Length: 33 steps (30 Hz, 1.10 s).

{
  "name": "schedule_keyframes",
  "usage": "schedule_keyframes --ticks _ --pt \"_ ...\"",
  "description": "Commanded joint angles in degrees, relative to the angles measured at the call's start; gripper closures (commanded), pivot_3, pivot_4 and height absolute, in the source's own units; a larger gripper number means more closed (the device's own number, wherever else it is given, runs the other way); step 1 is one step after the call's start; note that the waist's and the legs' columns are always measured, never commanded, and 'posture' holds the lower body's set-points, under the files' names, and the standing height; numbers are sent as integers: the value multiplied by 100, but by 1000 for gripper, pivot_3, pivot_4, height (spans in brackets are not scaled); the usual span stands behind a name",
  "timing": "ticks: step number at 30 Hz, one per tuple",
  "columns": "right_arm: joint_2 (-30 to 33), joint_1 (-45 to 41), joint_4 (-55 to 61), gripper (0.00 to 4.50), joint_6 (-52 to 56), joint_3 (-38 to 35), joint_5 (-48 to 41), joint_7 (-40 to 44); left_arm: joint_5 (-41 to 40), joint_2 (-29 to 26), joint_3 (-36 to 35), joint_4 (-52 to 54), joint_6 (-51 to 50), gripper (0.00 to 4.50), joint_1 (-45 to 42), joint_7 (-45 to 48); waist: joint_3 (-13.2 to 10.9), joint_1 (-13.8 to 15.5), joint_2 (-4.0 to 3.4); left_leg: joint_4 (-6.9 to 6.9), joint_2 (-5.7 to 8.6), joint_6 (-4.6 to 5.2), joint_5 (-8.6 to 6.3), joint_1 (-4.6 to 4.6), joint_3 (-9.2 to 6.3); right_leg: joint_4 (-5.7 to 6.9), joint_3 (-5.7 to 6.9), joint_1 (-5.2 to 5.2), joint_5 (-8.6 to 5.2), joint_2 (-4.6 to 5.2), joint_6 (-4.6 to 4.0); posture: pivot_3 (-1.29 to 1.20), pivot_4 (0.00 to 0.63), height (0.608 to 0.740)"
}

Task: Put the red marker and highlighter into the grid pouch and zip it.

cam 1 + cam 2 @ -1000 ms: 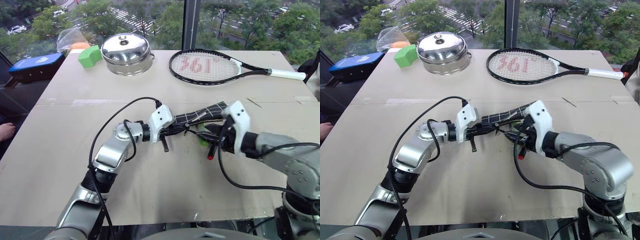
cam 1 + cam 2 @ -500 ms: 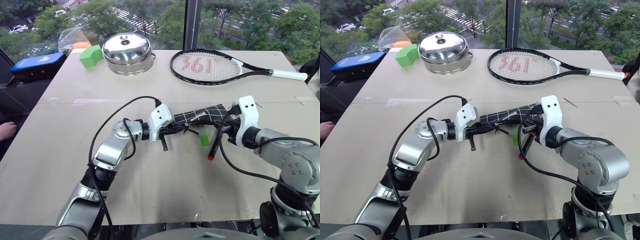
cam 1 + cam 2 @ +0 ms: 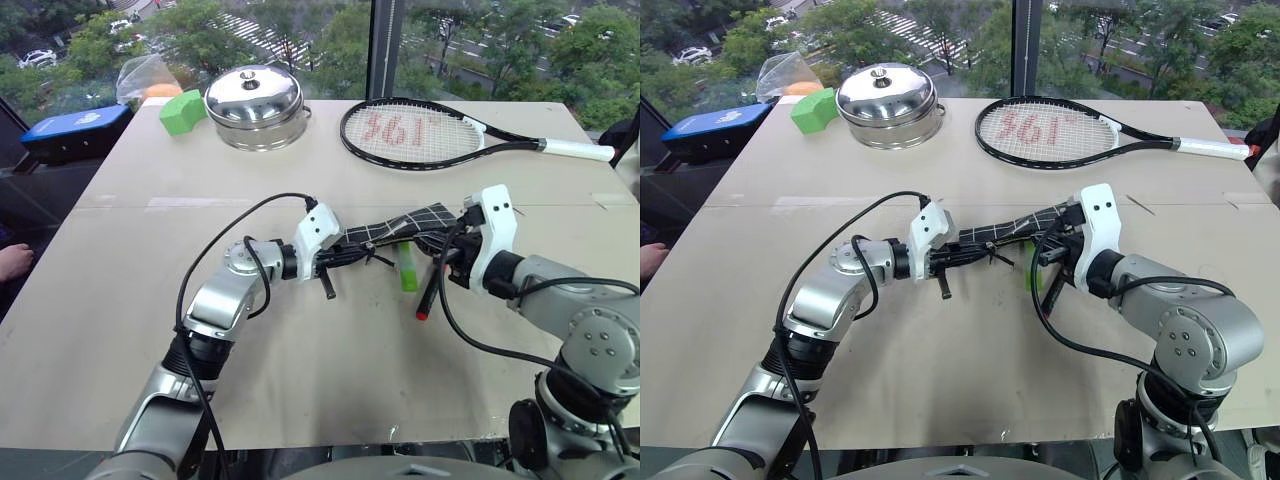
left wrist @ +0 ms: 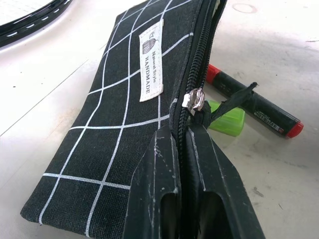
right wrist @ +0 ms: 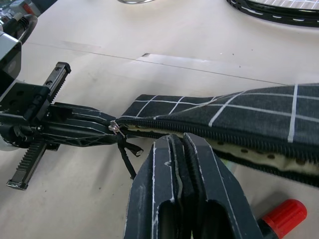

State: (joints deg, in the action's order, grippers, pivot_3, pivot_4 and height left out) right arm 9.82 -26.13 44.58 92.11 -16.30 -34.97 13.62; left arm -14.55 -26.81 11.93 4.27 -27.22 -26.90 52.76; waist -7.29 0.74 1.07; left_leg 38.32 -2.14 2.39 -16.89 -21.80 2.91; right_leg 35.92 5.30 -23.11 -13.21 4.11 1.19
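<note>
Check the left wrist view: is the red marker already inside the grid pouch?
No. The red marker lies on the table beside the grid pouch.

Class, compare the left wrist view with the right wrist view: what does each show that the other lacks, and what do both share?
Left wrist view alone: the grid pouch's white label, the highlighter and the red marker's full barrel. Right wrist view alone: the left gripper from outside, shut on the grid pouch at its end, and the pale dotted lining in the open seam. Both: the pouch, its zipper pull cord, the red marker and the table.
</note>
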Motion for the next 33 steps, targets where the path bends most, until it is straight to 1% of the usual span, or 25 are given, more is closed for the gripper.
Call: schedule_keyframes --ticks 1,9,11,13,16,18,20,22,24,25,28,29,30,31,32,33 --pt "-8 -29 129 4425 38 -17 47 -76 -84 -15 -68 288 13 4500 -90 16 0 1 0 0 0 0 0 0 0 0 0 0 0 0 0 0 150 740" --pt "2 -40 -374 4425 -321 222 392 -276 -118 -7 -5 427 -30 4500 -53 31 0 -2 0 0 0 0 0 0 2 0 -1 0 0 0 0 0 150 740" --pt "68 -69 -572 4425 -576 404 504 -287 -121 2 14 460 -51 4500 -54 38 0 -2 0 0 0 0 0 0 1 0 -1 0 0 0 0 0 150 740" --pt "197 -126 -782 4425 -950 744 656 -292 -105 -1 50 484 -58 4500 -64 61 0 -4 0 0 1 0 0 0 2 0 -2 0 0 0 0 0 150 740" --pt "727 -164 -951 4425 -1494 1577 950 -162 -99 -1 54 473 -76 4500 -88 66 -1 -5 -1 0 2 0 0 0 4 -1 -3 0 0 0 0 0 150 740" --pt "1423 -317 -1137 4425 -2292 2850 1559 47 -60 -28 60 417 -91 4500 -147 62 -1 -9 -2 0 2 0 0 0 2 -3 -2 0 0 0 0 0 150 740" --pt "2153 -614 -1486 4425 -3291 4246 2459 359 -17 -56 61 348 -100 4500 -204 57 -2 -33 -3 0 3 0 0 2 6 -3 -4 -2 -1 -1 1 0 150 740" --pt "2560 -918 -1938 4425 -4075 5116 3210 599 1 -72 48 291 -124 4500 -234 36 -1 -49 0 0 5 1 0 3 7 -3 -3 -2 -2 -2 2 0 150 740" --pt "2832 -1234 -2471 4425 -4810 5767 4000 779 26 -94 53 246 -121 4500 -258 35 -2 -56 0 0 5 1 0 2 3 -4 -3 -1 -2 -2 3 0 150 740" --pt "2909 -1349 -2697 4425 -5120 5964 4289 890 35 -98 54 234 -118 4500 -265 34 -2 -56 0 0 4 0 0 2 5 -4 -3 -2 -2 -2 3 0 150 740" --pt "2963 -1541 -3180 4425 -5741 6125 4850 1135 63 -101 50 233 -124 4500 -272 36 -3 -50 2 1 1 -6 4 -1 5 -7 1 -2 -2 -1 4 0 150 740" --pt "2946 -1591 -3332 3898 -5919 6099 5027 1153 72 -106 44 240 -140 4500 -270 25 -3 -49 2 1 1 -23 13 -1 6 -8 1 -2 -2 -1 4 0 150 740" --pt "2922 -1616 -3436 3656 -6041 6046 5153 1204 89 -116 38 239 -149 4500 -268 12 -3 -48 2 1 0 -24 14 -2 8 -8 2 -2 -2 -1 4 0 150 740" --pt "2923 -1639 -3494 3086 -6150 6000 5275 1265 109 -133 27 220 -159 4500 -268 -7 -3 -48 2 1 0 -26 15 -2 9 -8 3 -2 -2 -1 4 0 150 740" --pt "2945 -1640 -3511 2770 -6216 5953 5361 1341 136 -150 16 179 -165 4500 -275 -27 -3 -48 2 2 0 -26 15 -1 10 -8 4 -2 -2 -1 4 0 150 740" --pt "2954 -1626 -3519 2320 -6270 5910 5430 1414 153 -162 9 151 -167 4500 -281 -41 -3 -43 2 2 -1 -27 16 -1 10 -7 6 -2 -2 0 4 0 150 740"
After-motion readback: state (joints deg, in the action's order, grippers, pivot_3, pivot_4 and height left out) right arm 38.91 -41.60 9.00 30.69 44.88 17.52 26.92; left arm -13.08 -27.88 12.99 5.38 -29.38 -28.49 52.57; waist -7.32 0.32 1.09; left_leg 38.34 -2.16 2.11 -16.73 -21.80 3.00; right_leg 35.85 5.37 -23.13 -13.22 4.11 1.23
